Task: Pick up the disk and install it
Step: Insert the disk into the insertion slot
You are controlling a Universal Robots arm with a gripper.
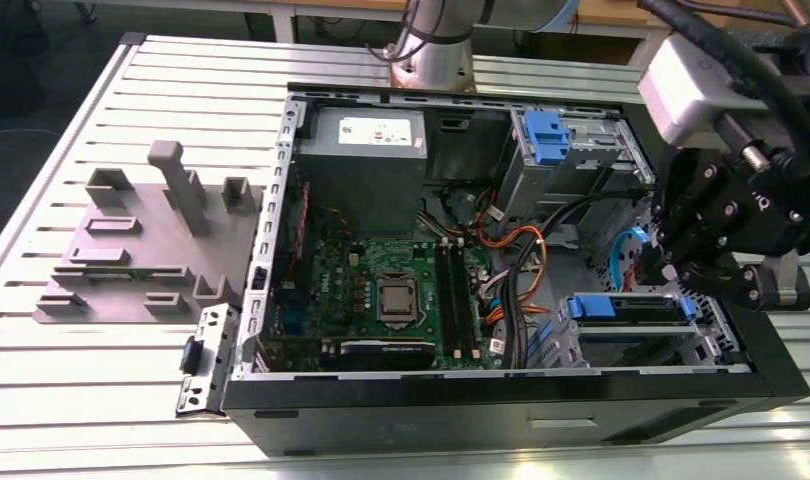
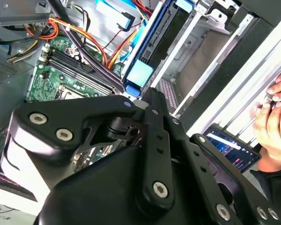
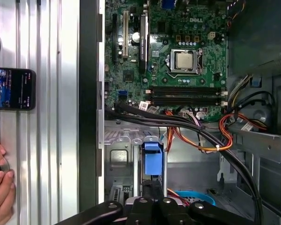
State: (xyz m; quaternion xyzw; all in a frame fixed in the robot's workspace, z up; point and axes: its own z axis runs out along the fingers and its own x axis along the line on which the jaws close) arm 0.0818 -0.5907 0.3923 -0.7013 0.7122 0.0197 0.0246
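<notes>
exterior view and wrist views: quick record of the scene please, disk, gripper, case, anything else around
disk: at the case's drive bay, exterior view's right
gripper: right by the disk's blue end; contact can't be told
case: open, motherboard exposed, on the slatted table
bracket: blue, in another bay
extras: phone and a hand beside the case; grey fixture at the exterior view's left
</notes>
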